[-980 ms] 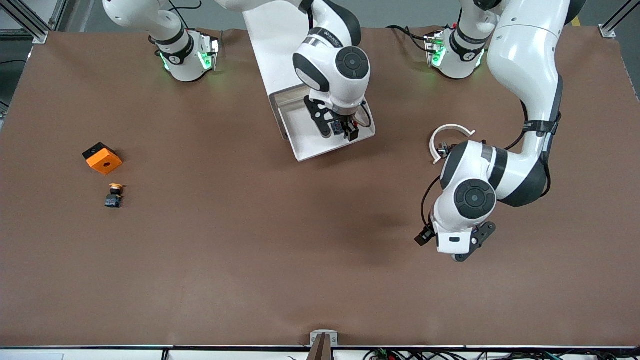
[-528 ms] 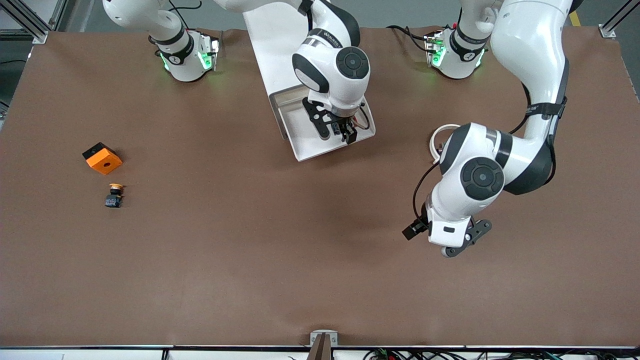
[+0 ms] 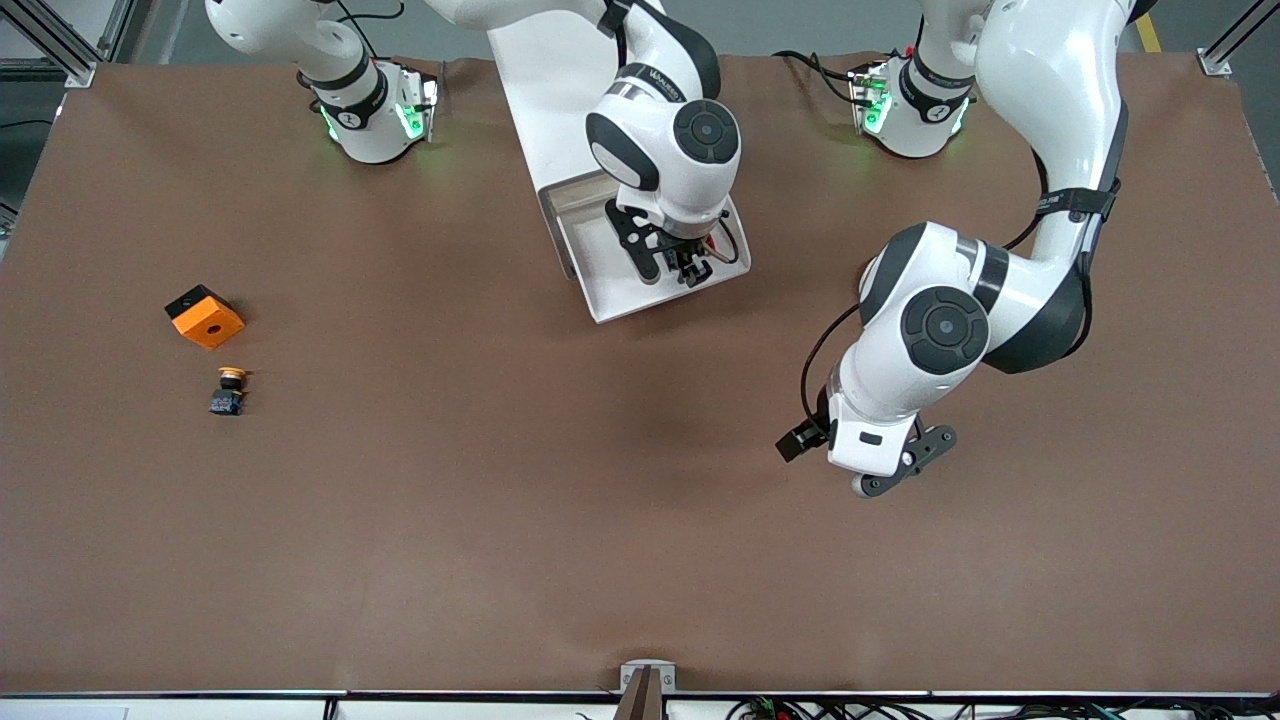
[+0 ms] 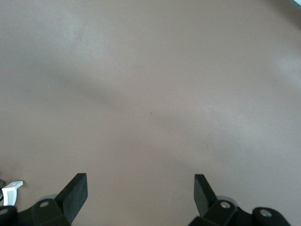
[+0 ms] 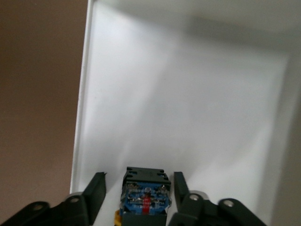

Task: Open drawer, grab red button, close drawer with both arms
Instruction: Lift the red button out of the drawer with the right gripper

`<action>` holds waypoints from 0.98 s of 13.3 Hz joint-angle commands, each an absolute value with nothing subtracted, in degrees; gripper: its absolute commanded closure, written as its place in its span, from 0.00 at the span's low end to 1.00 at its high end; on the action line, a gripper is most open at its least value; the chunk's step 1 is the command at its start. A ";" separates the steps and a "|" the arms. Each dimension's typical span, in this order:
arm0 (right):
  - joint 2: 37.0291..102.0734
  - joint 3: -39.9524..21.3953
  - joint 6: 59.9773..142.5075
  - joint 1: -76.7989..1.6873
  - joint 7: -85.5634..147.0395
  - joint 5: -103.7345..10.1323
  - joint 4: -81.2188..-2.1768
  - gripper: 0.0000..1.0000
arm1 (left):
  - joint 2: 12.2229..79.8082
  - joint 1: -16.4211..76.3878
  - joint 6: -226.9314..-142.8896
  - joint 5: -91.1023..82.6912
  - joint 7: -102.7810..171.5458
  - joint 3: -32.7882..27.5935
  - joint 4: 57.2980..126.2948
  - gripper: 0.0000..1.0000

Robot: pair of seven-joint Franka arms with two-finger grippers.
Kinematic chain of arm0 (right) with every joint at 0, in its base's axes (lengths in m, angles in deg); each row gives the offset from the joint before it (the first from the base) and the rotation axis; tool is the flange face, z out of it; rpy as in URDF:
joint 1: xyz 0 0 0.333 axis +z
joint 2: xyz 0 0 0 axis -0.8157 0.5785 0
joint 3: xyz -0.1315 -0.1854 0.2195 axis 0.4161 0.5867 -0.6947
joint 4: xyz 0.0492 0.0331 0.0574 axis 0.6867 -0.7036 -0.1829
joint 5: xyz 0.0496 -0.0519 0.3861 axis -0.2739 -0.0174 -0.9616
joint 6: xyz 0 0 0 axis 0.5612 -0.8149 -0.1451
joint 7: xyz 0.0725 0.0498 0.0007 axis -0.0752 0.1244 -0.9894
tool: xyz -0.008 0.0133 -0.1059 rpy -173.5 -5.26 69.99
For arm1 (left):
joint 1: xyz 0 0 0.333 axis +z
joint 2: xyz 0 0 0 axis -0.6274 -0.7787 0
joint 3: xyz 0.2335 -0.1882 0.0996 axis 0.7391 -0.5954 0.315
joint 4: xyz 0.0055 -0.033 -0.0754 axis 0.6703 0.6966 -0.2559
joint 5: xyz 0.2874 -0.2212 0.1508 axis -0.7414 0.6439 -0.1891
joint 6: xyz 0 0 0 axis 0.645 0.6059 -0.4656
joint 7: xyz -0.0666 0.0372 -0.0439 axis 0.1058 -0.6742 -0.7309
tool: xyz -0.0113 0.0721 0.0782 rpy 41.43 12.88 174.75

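My table (image 3: 420, 560) wears a brown cover, evenly lit, with soft shadows. Grey floor (image 3: 800, 25) shows past its edge, aluminium frame posts (image 3: 60, 45) at the corners, and a white ledge (image 3: 200, 705) nearest the camera

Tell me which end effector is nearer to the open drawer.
The right. The right end effector is down inside the drawer, its fingers on either side of a button there. The left end effector hovers over bare table, toward the left arm's end, well clear of the drawer.
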State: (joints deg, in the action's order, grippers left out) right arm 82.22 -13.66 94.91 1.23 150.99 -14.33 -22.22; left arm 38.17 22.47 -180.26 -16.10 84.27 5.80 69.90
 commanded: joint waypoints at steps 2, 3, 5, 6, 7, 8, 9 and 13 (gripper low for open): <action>82.65 -13.41 94.17 1.33 151.43 -14.09 -20.99 1.00 | 38.94 22.60 -180.33 -15.22 83.74 5.53 71.19 0.00; 82.39 -13.41 93.91 1.16 151.26 -14.09 -20.99 1.00 | 38.94 22.60 -180.34 -15.22 83.66 5.53 71.19 0.00; 81.95 -13.32 91.64 0.89 150.74 -14.17 -19.24 1.00 | 38.94 22.68 -180.34 -15.22 83.66 5.53 71.10 0.00; 81.95 -13.32 88.66 -0.24 150.38 -14.26 -17.23 1.00 | 38.94 22.69 -180.34 -15.22 83.65 5.53 71.10 0.00; 81.95 -13.67 85.76 -1.99 148.99 -14.35 -14.86 1.00 | 39.12 22.60 -180.34 -15.22 83.65 5.53 71.10 0.00; 81.86 -13.76 82.95 -3.14 145.58 -14.44 -13.70 1.00 | 39.47 22.60 -180.34 -15.22 83.74 5.36 71.10 0.00; 80.21 -13.67 80.92 -4.28 142.59 -14.35 -13.43 1.00 | 39.56 22.95 -180.34 -15.22 83.74 4.40 71.01 0.00; 74.66 -13.23 76.79 -10.78 130.55 -13.65 -14.04 1.00 | 39.91 22.95 -180.34 -14.78 84.09 2.55 71.01 0.00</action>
